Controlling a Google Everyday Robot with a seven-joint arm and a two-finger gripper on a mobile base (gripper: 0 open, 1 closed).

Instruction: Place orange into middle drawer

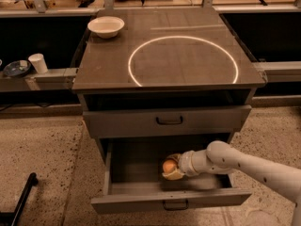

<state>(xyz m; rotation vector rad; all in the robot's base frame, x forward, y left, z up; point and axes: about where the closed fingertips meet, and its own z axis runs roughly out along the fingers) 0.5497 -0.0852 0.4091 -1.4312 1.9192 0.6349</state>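
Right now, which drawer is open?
The middle drawer, the lower one, pulled out with the gripper holding the orange over it; the upper drawer is shut.

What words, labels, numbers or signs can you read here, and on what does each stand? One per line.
None: no text can be read anywhere.
The bowl, cup, upper drawer and orange bear no lettering.
The tool, gripping the orange within the open middle drawer, shows no label.
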